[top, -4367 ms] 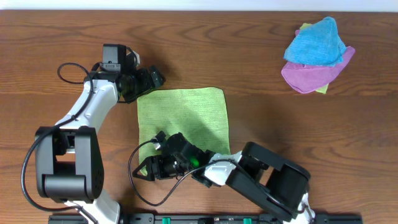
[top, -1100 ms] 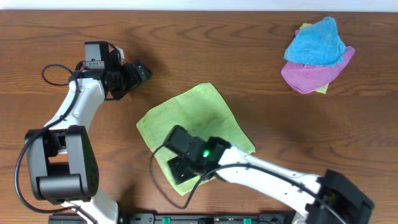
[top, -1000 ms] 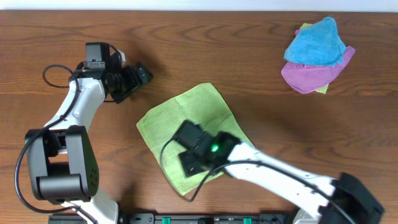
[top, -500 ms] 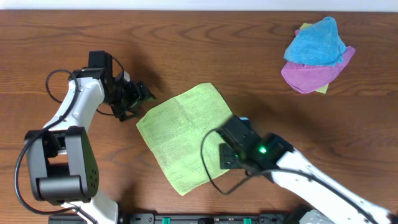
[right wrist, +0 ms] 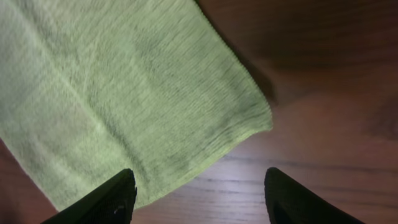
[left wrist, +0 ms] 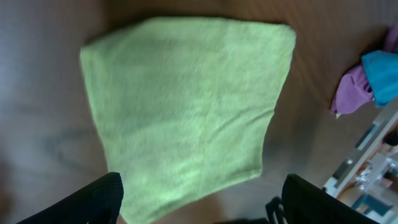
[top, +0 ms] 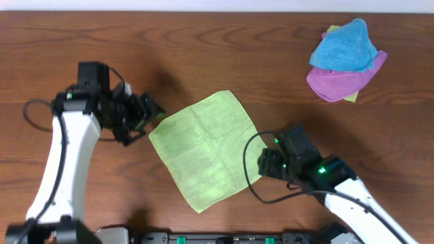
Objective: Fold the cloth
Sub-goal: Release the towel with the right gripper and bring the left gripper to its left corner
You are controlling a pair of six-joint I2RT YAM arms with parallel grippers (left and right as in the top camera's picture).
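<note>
Cloth (top: 203,146) lime microfibre square, flat, creased | left hand (left wrist: 202,196) wide | right hand (right wrist: 199,194) wide

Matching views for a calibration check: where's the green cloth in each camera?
Overhead: green cloth mid-frame, turned like a diamond.
Left wrist: it fills the middle of the frame.
Right wrist: it covers the upper left, one corner pointing right.
Landmark: the wood table is in all three; the blue and purple pile shows top right overhead and at the right edge of left wrist, not in right wrist.
</note>
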